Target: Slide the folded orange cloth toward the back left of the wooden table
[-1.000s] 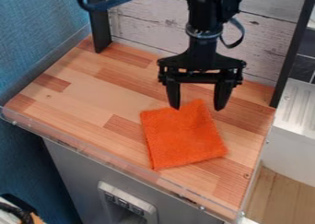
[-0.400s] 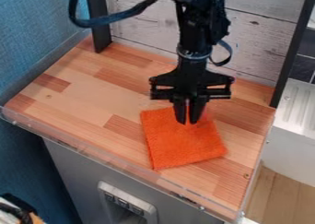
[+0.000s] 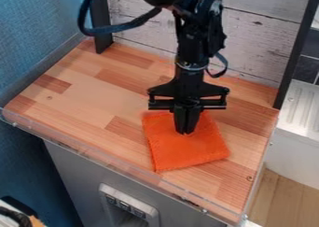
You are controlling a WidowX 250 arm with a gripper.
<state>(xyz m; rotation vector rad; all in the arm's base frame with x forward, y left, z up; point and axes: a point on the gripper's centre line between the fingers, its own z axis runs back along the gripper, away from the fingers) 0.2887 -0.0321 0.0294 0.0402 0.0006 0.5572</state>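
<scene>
Gripper Closed at the Orange Cloth

The black robot arm is entering from the top edge of the view and extending downward, almost vertically, with a slight lean. A dark blue cable is looping out to the view's left of the arm. The black two-finger gripper is pointing down, its crossbar lying level above the fingers. The fingers are standing together, with their tips meeting the upper middle part of the square orange fabric cloth. Whether a fold is being pinched between them cannot be told. The cloth is lying flat on the wood-block table, right of centre. Behind the table, a whitewashed plank wall is standing between two black posts.
</scene>
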